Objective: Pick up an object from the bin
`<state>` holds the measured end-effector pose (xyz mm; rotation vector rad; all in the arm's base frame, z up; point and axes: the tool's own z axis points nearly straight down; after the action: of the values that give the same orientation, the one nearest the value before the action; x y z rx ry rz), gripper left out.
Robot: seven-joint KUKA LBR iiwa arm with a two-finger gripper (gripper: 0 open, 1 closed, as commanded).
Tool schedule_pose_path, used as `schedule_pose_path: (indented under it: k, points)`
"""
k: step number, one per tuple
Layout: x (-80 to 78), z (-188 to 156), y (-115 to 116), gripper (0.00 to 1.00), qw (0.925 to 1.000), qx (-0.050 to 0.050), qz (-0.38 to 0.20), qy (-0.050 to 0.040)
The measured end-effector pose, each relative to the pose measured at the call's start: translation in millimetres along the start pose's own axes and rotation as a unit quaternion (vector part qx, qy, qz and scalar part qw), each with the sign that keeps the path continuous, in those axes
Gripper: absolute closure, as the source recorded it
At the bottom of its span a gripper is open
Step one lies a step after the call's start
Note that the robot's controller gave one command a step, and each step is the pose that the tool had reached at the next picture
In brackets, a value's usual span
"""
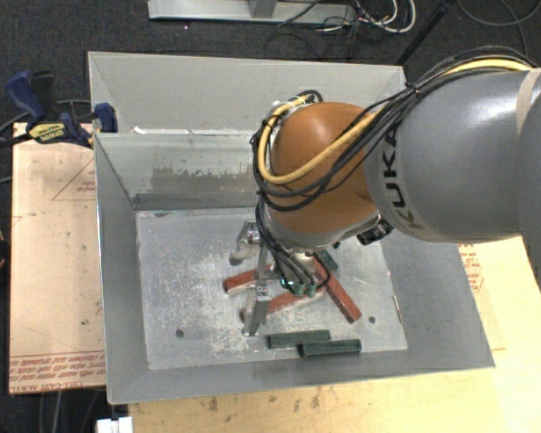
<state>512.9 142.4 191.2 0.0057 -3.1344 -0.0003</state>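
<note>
A reddish-brown bar (239,282) is seen lying mid-floor in the bin (171,287), flanked by the widely spread fingers of the pincer (252,276). Two dark green bars (314,343) are laid nearer, and a second reddish bar (343,300) farther right.

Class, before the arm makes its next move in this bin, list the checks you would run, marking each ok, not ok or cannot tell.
1. Is the gripper inside the bin: ok.
2. Is it over a thing: ok, the reddish-brown strips lying mid-bin.
3. Is a strip already held: cannot tell.
4. Are the dark green bars by the near wall out of its way: ok.
5. Is it away from the walls: ok.
</note>
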Motion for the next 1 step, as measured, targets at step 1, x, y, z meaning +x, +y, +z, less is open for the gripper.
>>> schedule_pose_path:
  k: [1]
  points:
    - [-1.8,-3.4,-0.7,0.0,1.0,0.0,0.002,-0.0034]
